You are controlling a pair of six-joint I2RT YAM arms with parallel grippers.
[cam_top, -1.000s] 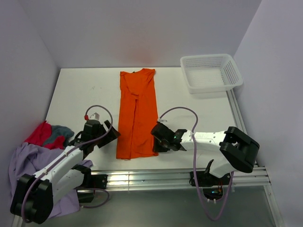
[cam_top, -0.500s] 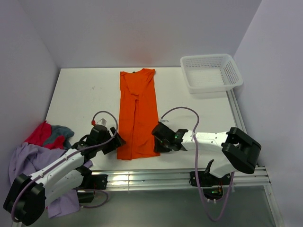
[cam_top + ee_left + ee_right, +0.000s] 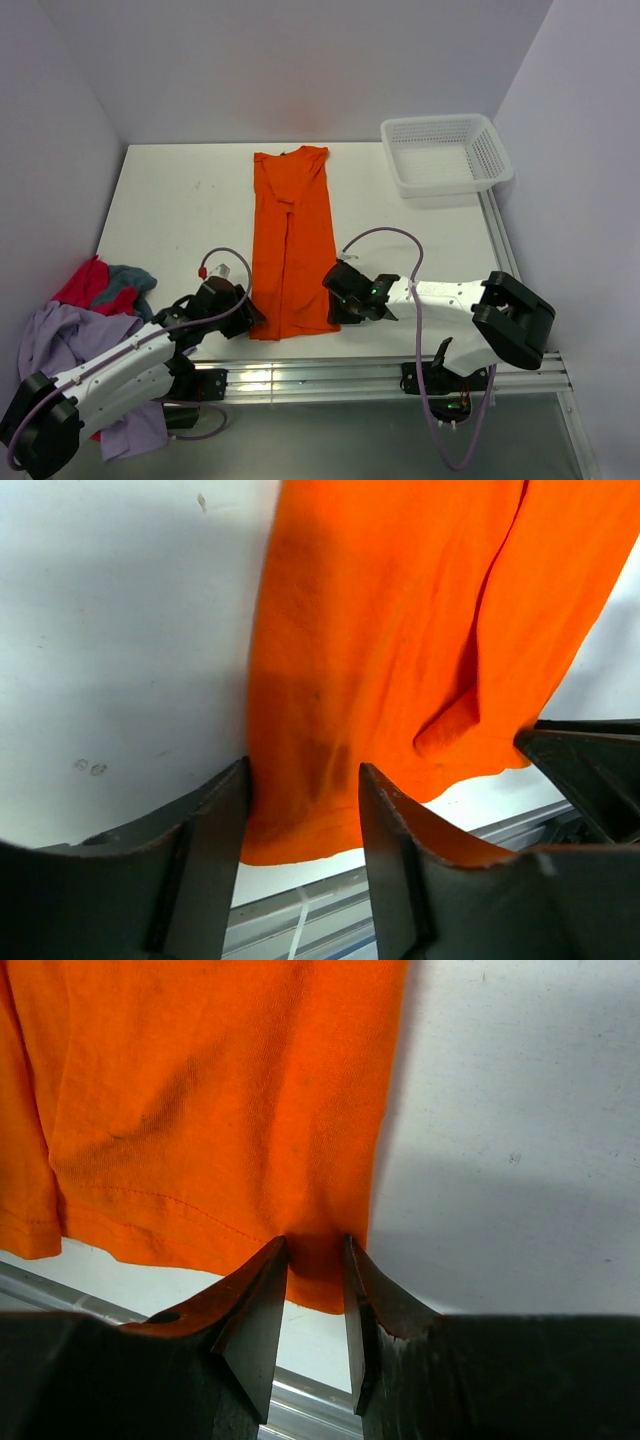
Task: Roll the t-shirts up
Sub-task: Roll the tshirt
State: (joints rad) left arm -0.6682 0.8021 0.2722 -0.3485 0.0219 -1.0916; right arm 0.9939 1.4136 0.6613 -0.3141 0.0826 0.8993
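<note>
Lining up both hem corners of the orange t-shirt (image 3: 292, 235) for rolling
Off the surface's (image 3: 180, 200) near-left corner the spare t-shirts (image 3: 75, 320) wait heaped. The left end effector (image 3: 303, 780) straddles the hem's left corner, fingers apart. The shirt lies folded into a narrow strip from near edge to far, so a roll can start evenly from both corners. The right end effector (image 3: 316, 1250) brackets the right corner, fingers nearly together; whether they pinch I cannot tell

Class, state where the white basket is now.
In the top view, the white basket sits at the far right corner of the table, right of the orange t-shirt, not touching it.
</note>
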